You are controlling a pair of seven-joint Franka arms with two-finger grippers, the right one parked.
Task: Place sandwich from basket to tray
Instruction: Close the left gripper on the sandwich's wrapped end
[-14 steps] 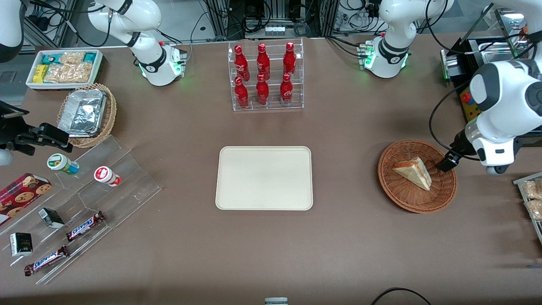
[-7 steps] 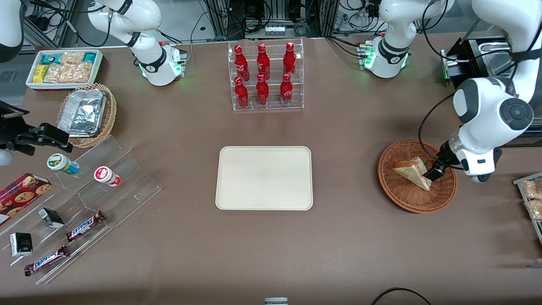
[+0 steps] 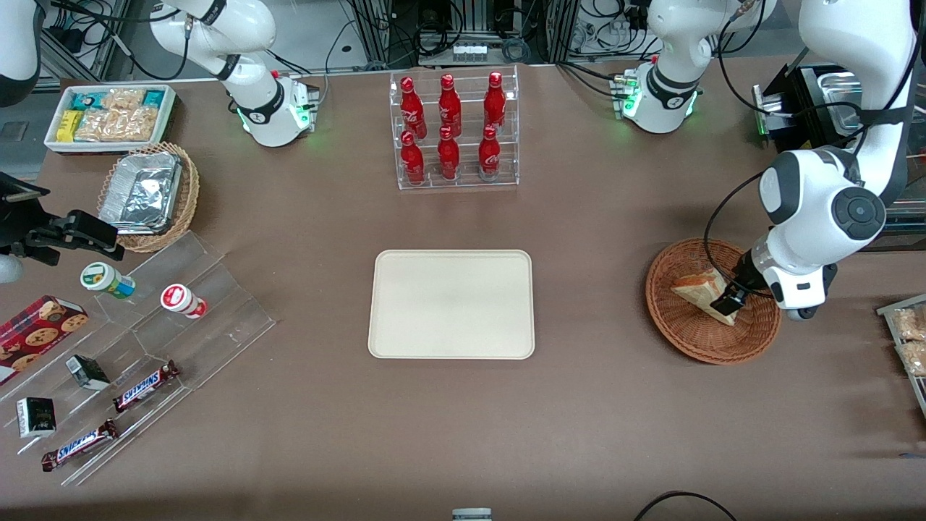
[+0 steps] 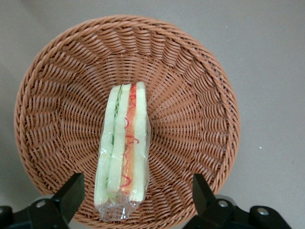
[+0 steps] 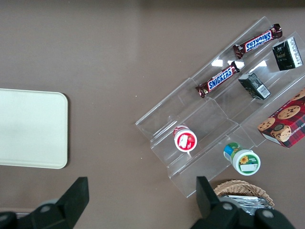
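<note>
The sandwich [image 3: 696, 289] [image 4: 124, 148], a plastic-wrapped wedge with its filling edge up, lies in the reddish-brown wicker basket [image 3: 687, 340] [image 4: 200, 100] toward the working arm's end of the table. My left gripper [image 3: 725, 302] [image 4: 137, 191] hangs low over the basket, open. Its dark fingers [image 4: 71, 193] stand wide on either side of the wedge's broad end without touching it. The cream tray [image 3: 451, 304] [image 5: 28, 129] sits at the table's middle with nothing on it.
A clear rack of red bottles [image 3: 454, 130] stands farther from the front camera than the tray. Toward the parked arm's end are a white snack bin [image 3: 108, 116], a tan basket with a foil container [image 3: 148, 195] and an acrylic stand of snacks [image 3: 145, 347].
The left arm has swung in and lowered. The gripper has moved down over the sandwich's broad end. The sandwich has not moved.
</note>
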